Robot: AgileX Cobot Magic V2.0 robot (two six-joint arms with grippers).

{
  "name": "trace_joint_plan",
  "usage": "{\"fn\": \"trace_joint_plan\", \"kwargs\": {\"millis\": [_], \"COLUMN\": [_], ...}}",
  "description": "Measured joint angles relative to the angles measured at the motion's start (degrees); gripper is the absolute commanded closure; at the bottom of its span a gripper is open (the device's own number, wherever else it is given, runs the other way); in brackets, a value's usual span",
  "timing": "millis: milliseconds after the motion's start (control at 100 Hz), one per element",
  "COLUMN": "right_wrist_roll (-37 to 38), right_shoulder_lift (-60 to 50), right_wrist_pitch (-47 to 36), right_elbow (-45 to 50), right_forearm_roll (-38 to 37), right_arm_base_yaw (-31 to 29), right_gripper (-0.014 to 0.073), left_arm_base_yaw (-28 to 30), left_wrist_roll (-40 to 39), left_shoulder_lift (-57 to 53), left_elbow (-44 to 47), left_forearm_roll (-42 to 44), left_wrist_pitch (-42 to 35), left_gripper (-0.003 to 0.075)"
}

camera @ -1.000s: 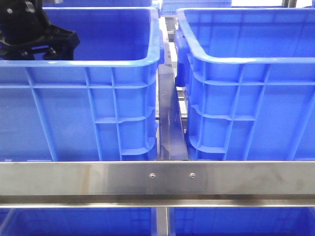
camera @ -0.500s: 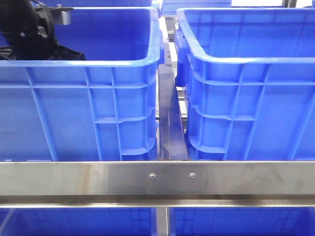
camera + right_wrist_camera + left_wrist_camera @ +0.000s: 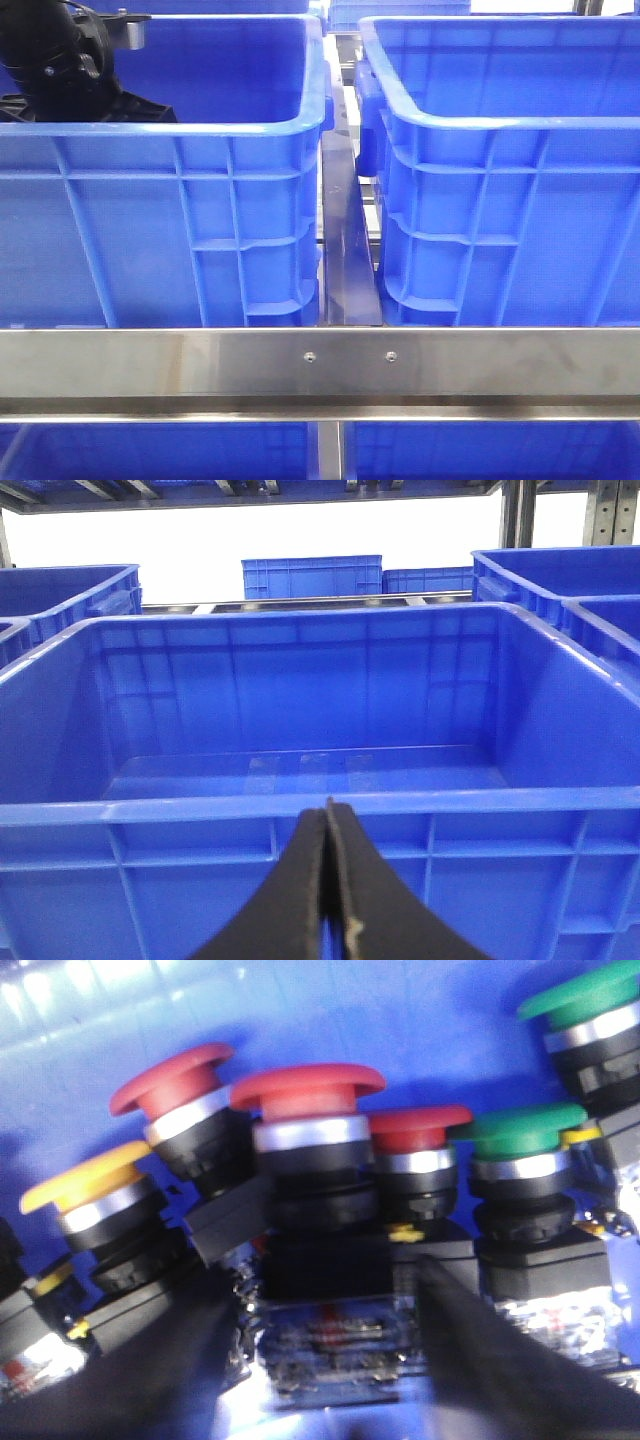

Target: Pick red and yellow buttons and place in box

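Steel framing runs across the foreground, a brushed metal rail (image 3: 320, 365) fronting two bright-blue crates set side by side with a narrow gap between them. Behind the rail, the left crate (image 3: 180, 230) takes the left arm (image 3: 60, 65), whose black wrist dips below the rim near the far-left corner. Inside, the left gripper (image 3: 325, 1360) stands with its dark fingers (image 3: 480, 1360) spread either side of a red button (image 3: 308, 1090), not yet clamped on it. A yellow button (image 3: 85, 1175) sits to one side of the same cluster, with more red caps and two green buttons (image 3: 515, 1130) close by. The right gripper (image 3: 328, 900) hangs just before the near wall of the box (image 3: 300, 810), fingers pressed together, holding nothing.
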Motion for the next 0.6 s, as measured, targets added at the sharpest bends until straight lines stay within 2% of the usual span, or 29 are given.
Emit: {"fn": "trace_joint_plan", "kwargs": {"millis": [90, 170, 350, 600], "right_wrist_roll": [0.00, 0.00, 0.00, 0.00], "right_shoulder_lift": [0.00, 0.00, 0.00, 0.00], "right_wrist_pitch": [0.00, 0.00, 0.00, 0.00], "right_elbow": [0.00, 0.00, 0.00, 0.00], "right_forearm_roll": [0.00, 0.00, 0.00, 0.00], "right_arm_base_yaw": [0.00, 0.00, 0.00, 0.00], "right_gripper": [0.0709, 0.0709, 0.0709, 0.0709], "left_arm_base_yaw": [0.00, 0.00, -0.22, -3.44], "left_wrist_roll": [0.00, 0.00, 0.00, 0.12], "left_shoulder_lift": [0.00, 0.00, -2.98, -14.69], "left_elbow": [-0.09, -0.09, -0.09, -0.09], "left_forearm_roll": [0.00, 0.00, 0.00, 0.00], "left_wrist_pitch": [0.00, 0.00, 1.13, 3.22], "left_gripper": [0.0704, 0.0736, 0.0739, 0.0739]}}
